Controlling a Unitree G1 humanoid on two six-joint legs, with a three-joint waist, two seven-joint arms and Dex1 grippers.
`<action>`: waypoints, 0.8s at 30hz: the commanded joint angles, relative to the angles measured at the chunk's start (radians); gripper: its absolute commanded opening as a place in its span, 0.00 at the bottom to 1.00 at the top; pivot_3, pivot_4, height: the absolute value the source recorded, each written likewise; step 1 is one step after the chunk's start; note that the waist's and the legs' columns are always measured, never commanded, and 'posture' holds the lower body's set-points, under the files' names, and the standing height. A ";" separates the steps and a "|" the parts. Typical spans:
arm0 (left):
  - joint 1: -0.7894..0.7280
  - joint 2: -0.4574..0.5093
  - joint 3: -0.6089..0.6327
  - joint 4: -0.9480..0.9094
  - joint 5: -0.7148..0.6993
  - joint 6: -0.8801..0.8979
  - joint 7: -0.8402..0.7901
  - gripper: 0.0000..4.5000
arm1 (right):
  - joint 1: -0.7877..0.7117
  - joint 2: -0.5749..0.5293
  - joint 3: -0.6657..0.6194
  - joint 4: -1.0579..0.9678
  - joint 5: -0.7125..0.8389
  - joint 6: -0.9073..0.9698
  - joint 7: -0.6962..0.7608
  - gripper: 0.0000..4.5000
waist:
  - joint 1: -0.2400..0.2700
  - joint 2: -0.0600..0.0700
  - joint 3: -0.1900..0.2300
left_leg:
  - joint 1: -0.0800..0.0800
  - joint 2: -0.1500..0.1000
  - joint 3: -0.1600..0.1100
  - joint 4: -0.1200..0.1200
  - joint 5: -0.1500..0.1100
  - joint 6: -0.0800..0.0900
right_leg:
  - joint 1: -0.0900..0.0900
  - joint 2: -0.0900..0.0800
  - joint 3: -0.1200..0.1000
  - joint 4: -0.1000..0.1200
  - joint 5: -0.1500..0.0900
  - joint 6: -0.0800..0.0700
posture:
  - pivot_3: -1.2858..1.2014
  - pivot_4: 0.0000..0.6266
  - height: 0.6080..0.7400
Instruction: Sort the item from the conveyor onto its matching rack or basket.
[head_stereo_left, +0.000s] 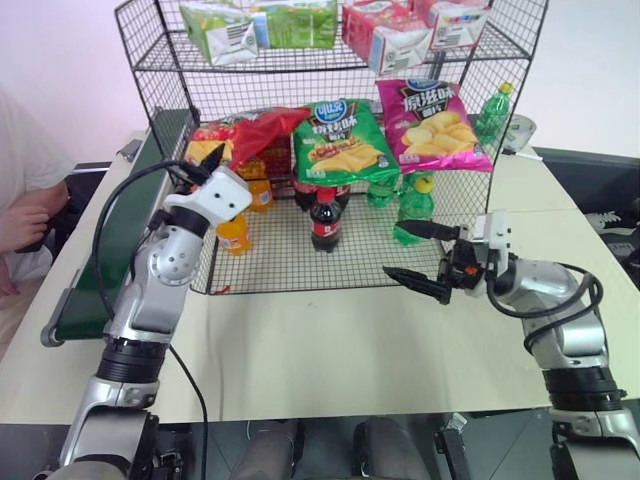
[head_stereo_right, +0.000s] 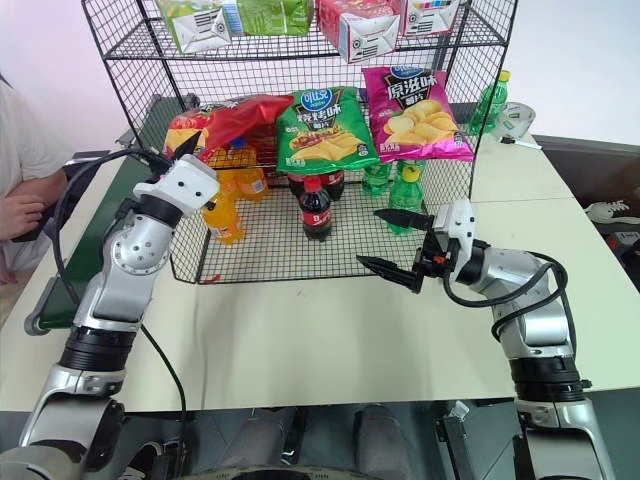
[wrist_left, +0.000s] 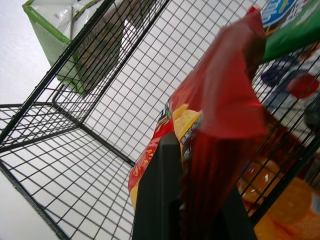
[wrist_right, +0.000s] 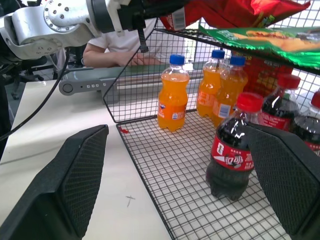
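Red crisp bag (head_stereo_left: 262, 128) pinched in my left gripper (head_stereo_left: 207, 160), fingers closed on it, at the rack (head_stereo_left: 200, 100) middle tier's left edge. Right gripper (head_stereo_left: 424, 257) idle over the desk (head_stereo_left: 330, 350), fingers spread, empty. Risk: bag snags the wire. Green bag (head_stereo_left: 340, 140) crowds the shelf.

We see a glossy red crisp bag (head_stereo_left: 262, 128), crinkled foil-like plastic, against the rack (head_stereo_left: 300, 262) of thin black wire, smooth and slightly shiny. The green crisp bag (head_stereo_left: 340, 140) and pink crisp bag (head_stereo_left: 432, 125) shine alike. The worktop (head_stereo_left: 330, 350) looks matt and pale. The right claw (head_stereo_left: 420, 255) has matt black fingers (wrist_right: 75, 170) with a fine textured pad. The conveyor (head_stereo_left: 125, 230) belt looks dull green.
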 joint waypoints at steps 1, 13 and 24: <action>0.012 -0.012 0.009 -0.083 0.064 0.063 0.039 0.01 | 0.001 0.001 -0.012 -0.041 0.009 -0.010 -0.004 1.00 | -0.001 0.000 0.000 | 0.000 0.000 0.000 0.000 0.000 0.000 | 0.000 0.000 0.000 0.000 0.000 0.000 | 0.52 0.24 1.00; -0.050 -0.128 -0.034 -0.117 0.258 0.321 0.112 0.01 | -0.001 0.008 0.003 -0.032 0.004 -0.013 0.003 1.00 | 0.003 0.000 0.000 | 0.000 0.000 0.000 0.000 0.000 0.000 | 0.000 0.000 0.000 0.000 0.000 0.000 | 0.52 0.24 1.00; -0.165 -0.191 -0.082 0.020 0.245 0.363 0.145 0.01 | 0.011 0.006 -0.004 -0.039 0.000 -0.012 -0.002 1.00 | 0.001 0.000 0.000 | 0.000 0.000 0.000 0.001 0.000 0.000 | 0.000 0.000 0.000 0.001 0.000 0.001 | 0.52 0.24 1.00</action>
